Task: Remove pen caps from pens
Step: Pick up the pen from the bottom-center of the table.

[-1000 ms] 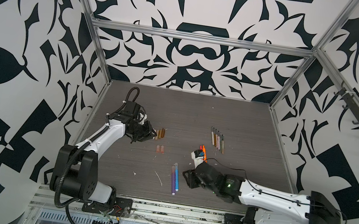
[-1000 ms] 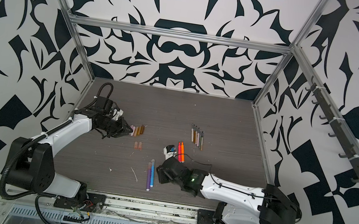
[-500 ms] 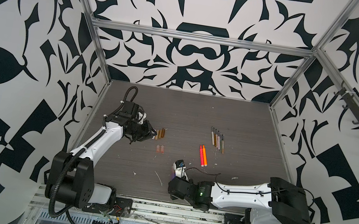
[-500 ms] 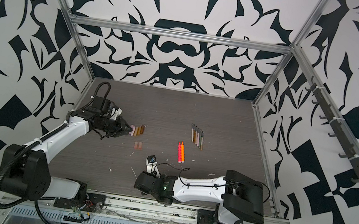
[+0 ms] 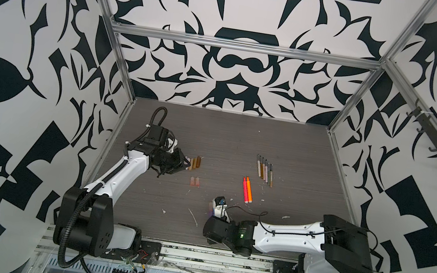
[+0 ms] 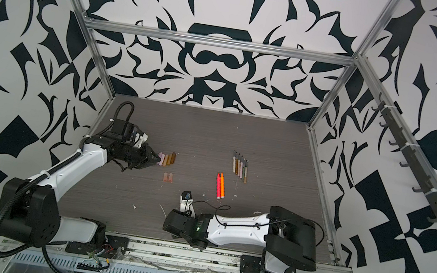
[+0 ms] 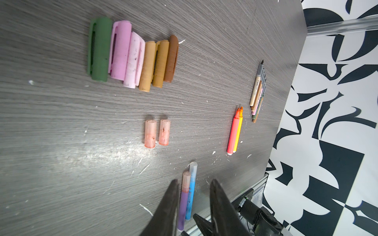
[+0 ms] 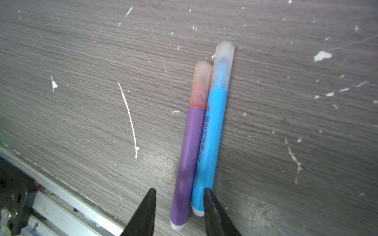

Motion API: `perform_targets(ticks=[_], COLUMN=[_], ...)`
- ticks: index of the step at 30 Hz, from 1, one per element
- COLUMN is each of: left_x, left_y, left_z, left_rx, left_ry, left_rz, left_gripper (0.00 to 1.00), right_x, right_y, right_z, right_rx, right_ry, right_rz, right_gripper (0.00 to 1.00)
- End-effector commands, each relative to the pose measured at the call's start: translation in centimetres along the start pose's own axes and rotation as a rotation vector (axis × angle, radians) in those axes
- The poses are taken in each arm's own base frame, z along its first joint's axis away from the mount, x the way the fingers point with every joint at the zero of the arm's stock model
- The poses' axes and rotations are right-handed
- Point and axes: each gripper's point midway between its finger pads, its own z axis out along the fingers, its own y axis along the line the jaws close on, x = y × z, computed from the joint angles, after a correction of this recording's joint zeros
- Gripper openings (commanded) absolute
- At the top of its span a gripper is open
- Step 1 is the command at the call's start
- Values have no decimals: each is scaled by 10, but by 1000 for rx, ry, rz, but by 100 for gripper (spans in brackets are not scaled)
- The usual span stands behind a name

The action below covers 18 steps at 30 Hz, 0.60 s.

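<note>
Most of this job looks done. Think of the table (image 5: 229, 133) as a clock, with twelve at the back wall. The six thin pens (image 5: 264, 170) lie bare at about two o'clock. The orange pen (image 5: 249, 190) and the pink-red pen (image 5: 244, 189) lie bare side by side, just off the middle toward three o'clock. A row of six loose caps (image 7: 133, 55) sits toward nine o'clock, and two see-through pinkish caps (image 7: 157, 132) lie near them, a bit more toward the front. Only two pens have caps on: the purple pen (image 8: 189, 153) and the blue pen (image 8: 212, 132). They lie touching each other at about six o'clock, near the front edge. The purple one wears a pinkish cap (image 8: 201, 83) and the blue one a clear cap (image 8: 223, 65). The right gripper (image 8: 179, 192) is low over their back ends. Its jaws are partly open and empty, one on each side of the two pens' tails. So the step now looks like picking up the purple pen. The left gripper (image 7: 193, 183) is by the loose caps, with its jaws partly open and holding nothing. Next, the right jaws need to close on the purple pen alone and not pinch the blue one too. Then the left gripper must come over, grab the pinkish cap and pull it off.
</note>
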Motion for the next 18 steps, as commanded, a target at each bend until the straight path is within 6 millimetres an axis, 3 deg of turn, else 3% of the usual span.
perform_targets(ticks=[1,18], left_x=[2,3], left_y=[-1,0], left_z=[-3,-9], left_rx=[9,15], left_ry=[7,1], left_rz=[-1,0], left_gripper=[30,30], right_x=[-6,2], right_y=[14,14], right_z=[-5,7], right_rx=[-34,10], right_ry=[-3,75], right_rz=[26,31], right_gripper=[41,39])
